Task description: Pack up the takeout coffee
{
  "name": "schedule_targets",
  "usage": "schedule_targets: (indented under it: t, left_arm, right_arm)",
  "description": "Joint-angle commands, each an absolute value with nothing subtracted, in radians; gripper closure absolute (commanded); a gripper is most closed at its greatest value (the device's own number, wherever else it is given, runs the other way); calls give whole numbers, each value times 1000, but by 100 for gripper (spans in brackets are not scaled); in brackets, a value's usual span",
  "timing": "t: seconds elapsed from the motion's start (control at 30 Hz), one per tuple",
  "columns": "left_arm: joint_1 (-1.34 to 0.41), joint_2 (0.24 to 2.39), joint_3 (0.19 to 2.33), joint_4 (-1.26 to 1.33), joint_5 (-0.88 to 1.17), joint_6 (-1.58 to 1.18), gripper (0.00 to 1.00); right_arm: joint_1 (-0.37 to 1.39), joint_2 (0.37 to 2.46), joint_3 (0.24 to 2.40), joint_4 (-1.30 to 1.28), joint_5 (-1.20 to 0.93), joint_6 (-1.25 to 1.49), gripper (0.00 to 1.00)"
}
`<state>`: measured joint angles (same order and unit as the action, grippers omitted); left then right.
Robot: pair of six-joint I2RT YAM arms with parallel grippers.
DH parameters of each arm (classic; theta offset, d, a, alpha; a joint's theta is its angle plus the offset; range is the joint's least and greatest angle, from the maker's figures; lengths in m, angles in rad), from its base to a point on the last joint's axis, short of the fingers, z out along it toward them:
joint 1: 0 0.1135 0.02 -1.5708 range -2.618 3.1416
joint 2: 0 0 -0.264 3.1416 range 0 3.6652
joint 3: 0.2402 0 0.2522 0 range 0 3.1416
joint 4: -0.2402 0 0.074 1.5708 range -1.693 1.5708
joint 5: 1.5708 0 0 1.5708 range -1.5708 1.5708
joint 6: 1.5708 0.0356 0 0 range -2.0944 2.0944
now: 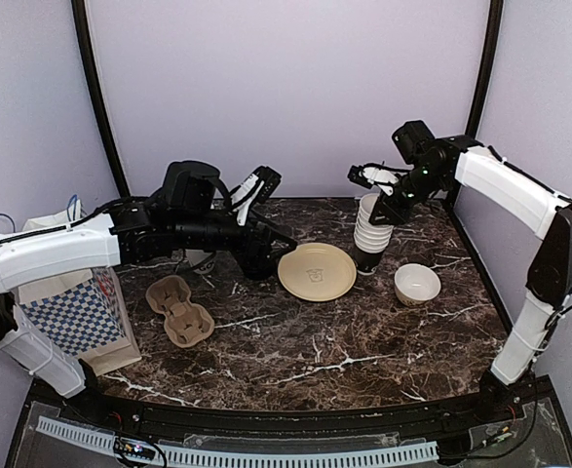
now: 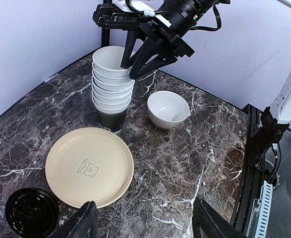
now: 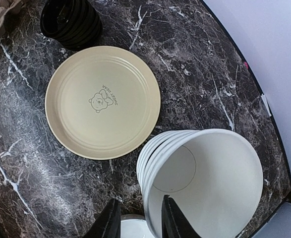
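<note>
A nested stack of takeout coffee cups [image 1: 371, 234] stands at the back right of the marble table; white rims show above the black bottom cup. My right gripper [image 1: 375, 198] is at the top of the stack, closing. In the right wrist view [image 3: 141, 224] one finger is inside the top cup [image 3: 209, 173] and the other is outside its rim. A stack of black lids [image 2: 32, 212] sits left of the plate. My left gripper [image 2: 145, 225] is open and empty, well above the table beside the plate, near the lids [image 3: 71, 20].
A cream plate [image 1: 317, 271] lies mid-table, also in the wrist views [image 2: 89, 166] [image 3: 102, 101]. A small white bowl [image 1: 417, 284] sits right of the cups. A brown cardboard cup carrier [image 1: 178, 310] and a blue-checked paper bag [image 1: 71, 312] stand at the left.
</note>
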<state>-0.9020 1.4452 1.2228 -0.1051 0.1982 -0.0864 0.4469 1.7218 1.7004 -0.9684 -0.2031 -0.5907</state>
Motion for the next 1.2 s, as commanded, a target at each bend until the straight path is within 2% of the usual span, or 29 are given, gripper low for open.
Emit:
schedule_targets:
  t: [0.0, 0.17, 0.27, 0.5, 1.17]
  left_arm:
    - [-909, 1416, 1216, -89, 189, -69, 33]
    - [-909, 1406, 1194, -77, 192, -77, 32]
    - [-908, 1400, 1193, -84, 197, -81, 32]
    - [-909, 1386, 1196, -96, 189, -66, 33]
    - [-910, 1373, 1180, -97, 182, -66, 32]
  right_arm:
    - [453, 1737, 1750, -981, -195, -586, 79]
    - [453, 1741, 1752, -983, -188, -578, 94]
    - [453, 1745, 1752, -984, -186, -574, 97]
    - [453, 1771, 1761, -979, -155, -557, 95]
    - [453, 1788, 1777, -978, -66, -560, 100]
